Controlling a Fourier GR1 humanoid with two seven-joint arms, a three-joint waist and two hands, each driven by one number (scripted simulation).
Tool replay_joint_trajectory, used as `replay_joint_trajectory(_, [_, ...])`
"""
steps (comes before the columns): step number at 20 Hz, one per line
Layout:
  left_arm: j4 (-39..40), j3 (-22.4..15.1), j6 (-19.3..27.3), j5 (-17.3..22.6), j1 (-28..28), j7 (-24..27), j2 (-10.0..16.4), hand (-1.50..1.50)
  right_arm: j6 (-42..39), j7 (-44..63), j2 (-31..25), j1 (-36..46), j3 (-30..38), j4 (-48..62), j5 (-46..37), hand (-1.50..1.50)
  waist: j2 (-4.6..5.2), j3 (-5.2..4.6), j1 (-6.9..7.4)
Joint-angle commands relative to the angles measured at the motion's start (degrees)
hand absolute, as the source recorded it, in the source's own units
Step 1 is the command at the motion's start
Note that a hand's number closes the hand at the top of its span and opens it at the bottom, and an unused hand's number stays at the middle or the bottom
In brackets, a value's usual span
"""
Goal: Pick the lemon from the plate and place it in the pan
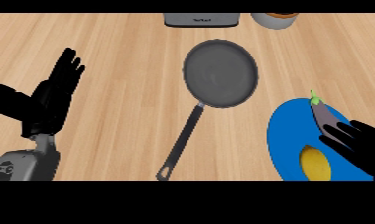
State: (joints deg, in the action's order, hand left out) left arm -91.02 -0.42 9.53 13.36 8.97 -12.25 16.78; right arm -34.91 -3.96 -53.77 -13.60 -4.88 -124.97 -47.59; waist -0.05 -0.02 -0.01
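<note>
Lemon [315,163] first: it lies lowest in my view, on the near part of the blue plate [287,131], with its bottom end cut off by the view's edge. Its long axis runs roughly toward and away from me.

My right hand [356,143] hovers over the plate's right side with its fingers spread apart and holding nothing, pointing up and to the left. The lemon sits just beside it, to the left and a little nearer to me than the fingertips. An eggplant [327,114] lies farther back on the same plate, close under those fingertips; I cannot tell whether they touch it.

That makes this a right-hand job. My left hand [60,89] rests at the far left, fingers straight and up, well apart from the plate.

I judge the pick is not yet begun. The hand needs to pull back toward me and shift left to come over the lemon, closing across its short width. The pan [219,73] waits to the upper left, handle trailing toward me, so the carry goes leftward and away.
</note>
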Motion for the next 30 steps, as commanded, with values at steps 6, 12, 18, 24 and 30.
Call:
replay_joint_trajectory(6, [0.6, -0.3, -0.3, -2.2, -1.6, 2.5, -3.1, 0.00, 1.4, 7.1, 8.5, -3.6, -10.5, -6.1, -15.1, -1.50, -0.02, 0.02, -0.25])
replay_joint_trajectory(12, [3.0, 1.4, -0.4, -3.2, 4.2, -1.9, -2.5, 0.00, -3.3, 7.6, 12.4, 0.1, -11.7, -4.3, -17.5, -1.50, 0.08, 0.01, -0.22])
replay_joint_trajectory(18, [-0.2, 2.4, -3.1, -3.0, -1.1, 0.5, -2.6, 0.00, -1.6, 9.5, 16.6, 1.5, -15.6, 2.1, -24.9, -1.50, 0.02, 0.02, 0.01])
replay_joint_trajectory(24, [1.7, 2.0, -2.5, -5.0, 0.6, 0.9, -5.0, 0.00, 2.1, 5.1, 19.6, 5.3, -13.7, 10.8, -25.8, -1.50, 0.06, 0.03, -0.10])
replay_joint_trajectory(30, [-4.2, 4.6, -4.1, -3.4, -0.3, -4.2, -2.8, 0.00, 2.0, 1.1, 19.0, 7.5, -11.7, 15.8, -27.5, -1.50, 0.01, 0.03, 0.19])
